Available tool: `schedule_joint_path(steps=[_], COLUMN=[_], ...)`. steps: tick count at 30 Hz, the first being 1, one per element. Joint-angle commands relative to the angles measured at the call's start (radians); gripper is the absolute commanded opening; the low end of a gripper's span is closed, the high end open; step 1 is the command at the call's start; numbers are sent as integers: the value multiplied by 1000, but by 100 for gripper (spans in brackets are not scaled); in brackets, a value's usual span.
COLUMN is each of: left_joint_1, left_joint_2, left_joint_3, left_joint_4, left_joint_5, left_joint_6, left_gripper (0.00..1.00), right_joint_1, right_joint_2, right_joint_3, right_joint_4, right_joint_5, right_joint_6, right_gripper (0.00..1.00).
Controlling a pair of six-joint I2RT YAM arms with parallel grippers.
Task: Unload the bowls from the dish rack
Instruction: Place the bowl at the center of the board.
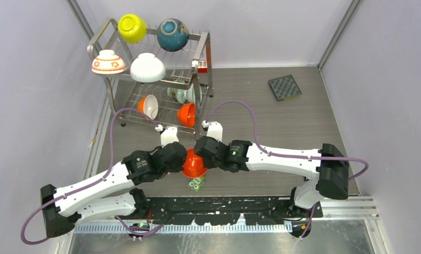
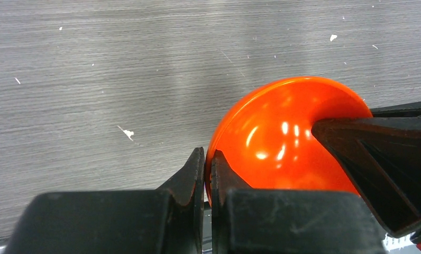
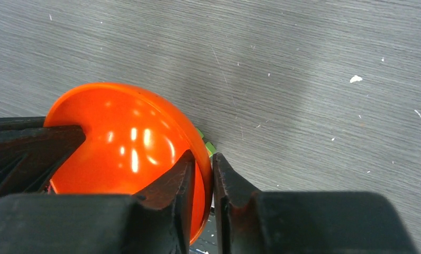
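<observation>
The dish rack (image 1: 200, 48) stands at the far left of the table (image 1: 282, 127), close to the back wall. Four bowls sit on its upper tier: the back-left bowl (image 1: 131, 27), the back-right bowl (image 1: 172, 34), the front-left bowl (image 1: 108, 62) and the front-right bowl (image 1: 147, 67). In the lower tier the lower-left bowl (image 1: 149, 106) and the lower-right bowl (image 1: 186, 114) stand on edge side by side, with the rear lower bowl (image 1: 181, 94) behind them. A small block (image 1: 202, 66) is clipped to the rack's right post. A mat (image 1: 285, 87) lies flat to the right of the rack, well apart from it. In front of the rack, towards the near edge, the middle bowl (image 1: 194, 163) lies between the left gripper (image 2: 207, 159) on its left and the right gripper (image 3: 203, 161) on its right. Its rim sits between the fingers of each. A small object (image 1: 196, 184) lies on the table just in front of that bowl.
</observation>
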Motion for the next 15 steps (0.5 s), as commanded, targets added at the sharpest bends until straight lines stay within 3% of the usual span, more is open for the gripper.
schedule_joint_path(steps=[1,3,6,15], left_joint_1=[-8,-7,-7,-7], left_joint_2=[-11,-12,-13,-18], left_joint_3=[3,5,11,10], left_joint_4=[54,49,30,28], left_joint_5=[-13,-21,-36,-46], left_joint_6=[-22,-25,-36,-57], left_gripper=[0,0,0,0], right_joint_1=[-1,-1,0,0], right_joint_2=[-58,-63,-82,-75], right_joint_3=[12,13,9,9], right_joint_4=[50,41,24,-12], right_joint_5=[8,7,17,22], right_joint_6=[10,5,4,1], right_gripper=[33,44,46,23])
